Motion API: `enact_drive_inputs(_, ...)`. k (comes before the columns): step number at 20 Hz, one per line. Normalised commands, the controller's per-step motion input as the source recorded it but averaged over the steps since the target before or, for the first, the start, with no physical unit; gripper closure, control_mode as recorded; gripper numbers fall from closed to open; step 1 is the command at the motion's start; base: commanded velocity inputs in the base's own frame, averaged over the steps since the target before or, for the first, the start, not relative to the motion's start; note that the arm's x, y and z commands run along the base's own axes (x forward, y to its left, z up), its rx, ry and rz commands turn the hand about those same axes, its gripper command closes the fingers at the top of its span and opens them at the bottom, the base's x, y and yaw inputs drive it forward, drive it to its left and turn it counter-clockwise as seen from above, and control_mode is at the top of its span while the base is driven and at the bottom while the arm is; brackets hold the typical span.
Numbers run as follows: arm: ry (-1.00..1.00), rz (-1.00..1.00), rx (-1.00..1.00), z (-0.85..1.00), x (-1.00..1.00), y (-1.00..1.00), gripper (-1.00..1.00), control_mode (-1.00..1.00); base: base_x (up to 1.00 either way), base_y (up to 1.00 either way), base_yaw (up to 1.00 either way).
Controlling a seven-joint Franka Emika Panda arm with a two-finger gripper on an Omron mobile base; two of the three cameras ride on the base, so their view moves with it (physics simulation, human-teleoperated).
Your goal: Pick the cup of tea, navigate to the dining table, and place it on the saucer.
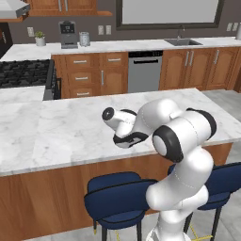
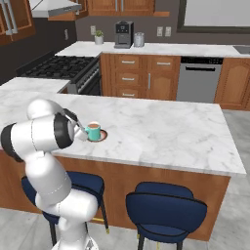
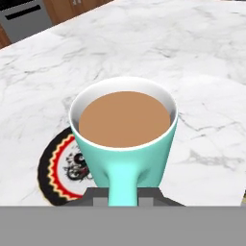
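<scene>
Nearest the hand camera, the gripper is closed on the handle of the cup of tea, fingertips clamped at either side, brown liquid level and unspilled. Directly beneath and partly behind the cup lies the saucer, black-rimmed with a red and yellow pattern, on the marble surface of the dining table. From the right base view the cup sits on or just over the saucer; contact cannot be confirmed. Judgement: placing step, nearly complete. Next move calls for settling squarely, then opening the gripper without tipping the cup.
</scene>
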Motion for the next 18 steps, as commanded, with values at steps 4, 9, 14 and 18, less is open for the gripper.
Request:
enact_drive_inputs(4, 0.0, 0.0, 0.0, -0.08, 0.07, 0.0, 1.0, -1.0, 0.0, 0.0, 0.0)
enact_drive_inputs(9, 0.0, 0.0, 0.0, -0.07, 0.09, 0.0, 1.0, -1.0, 0.0, 0.0, 0.0)
enact_drive_inputs(14, 0.0, 0.0, 0.0, -0.07, 0.12, 0.0, 1.0, -1.0, 0.0, 0.0, 0.0)
enact_drive_inputs(18, 0.0, 0.0, 0.0, -0.09, 0.13, 0.0, 1.0, -1.0, 0.0, 0.0, 0.0)
